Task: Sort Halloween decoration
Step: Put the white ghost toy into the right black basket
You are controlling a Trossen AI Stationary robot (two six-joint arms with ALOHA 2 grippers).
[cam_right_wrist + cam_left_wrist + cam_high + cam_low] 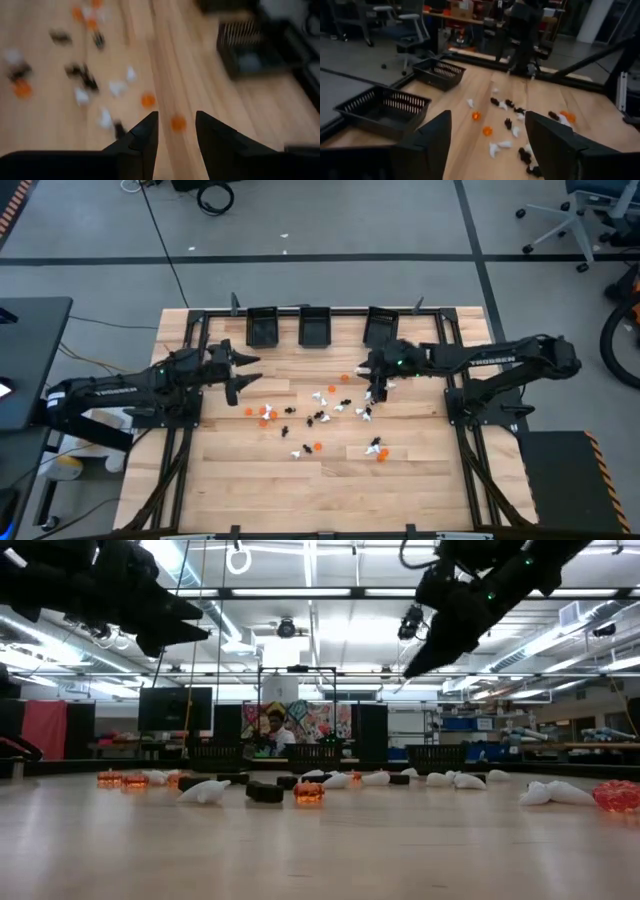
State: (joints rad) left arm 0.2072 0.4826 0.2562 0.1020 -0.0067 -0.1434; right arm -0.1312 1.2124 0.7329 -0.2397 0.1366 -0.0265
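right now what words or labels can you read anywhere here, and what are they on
"TROSSEN": white lettering on the right arm, high view.
White lettering also runs along the left arm; too blurred to read for certain.
The colourful poster in the room behind the table: nothing legible.
The bins and the trinkets show no readable text.
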